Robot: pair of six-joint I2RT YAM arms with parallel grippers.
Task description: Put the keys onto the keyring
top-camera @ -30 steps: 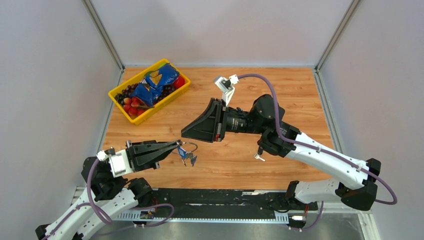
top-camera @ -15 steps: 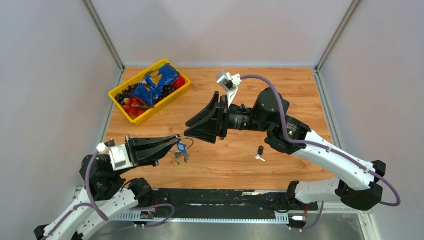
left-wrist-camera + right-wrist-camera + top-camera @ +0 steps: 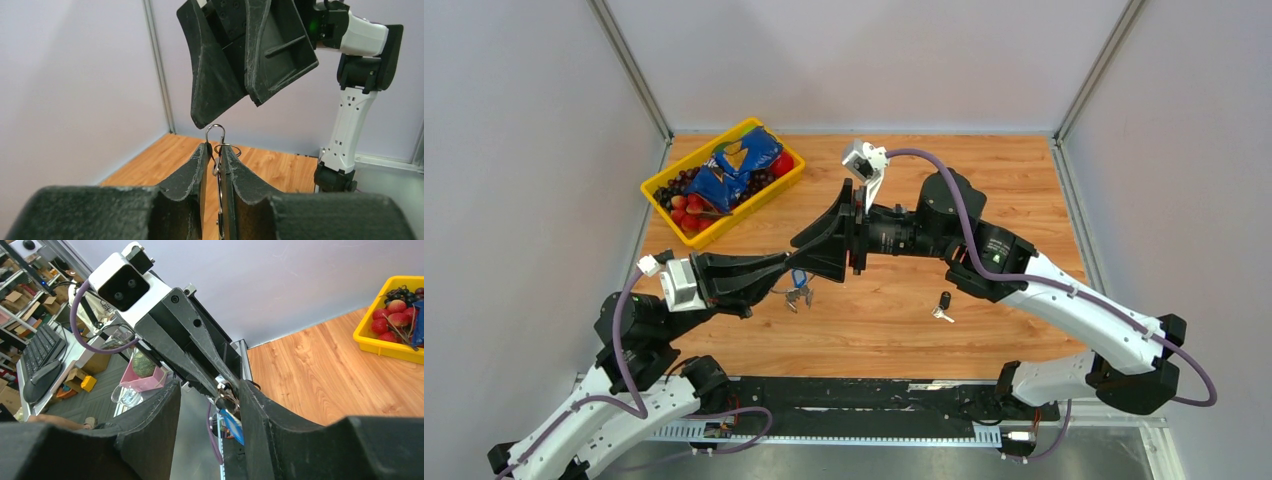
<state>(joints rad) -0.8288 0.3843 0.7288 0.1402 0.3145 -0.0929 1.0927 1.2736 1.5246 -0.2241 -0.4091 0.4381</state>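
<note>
Wooden tabletop (image 3: pixel 1024 180), key-threading in hand: left gripper (image 3: pixel 215 150) clenched on keyring (image 3: pixel 215 131), blue-tagged keys (image 3: pixel 796 292) dangling beneath; right gripper (image 3: pixel 207 390) released, jaws astride its tip; black-headed key (image 3: pixel 943 301) loose to the right of right gripper, likely next to fetch.

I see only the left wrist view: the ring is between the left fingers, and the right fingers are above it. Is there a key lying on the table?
Observer: Yes. The top view shows one loose key with a black head on the table, beside the right arm.
Operator: Does something hang from the keyring?
Observer: Yes, a blue tag and small keys hang from it, by the tips of the left fingers.
Operator: Are the right fingers closed?
Observer: No. The right wrist view shows the right fingers apart, with the keyring between them.
</note>
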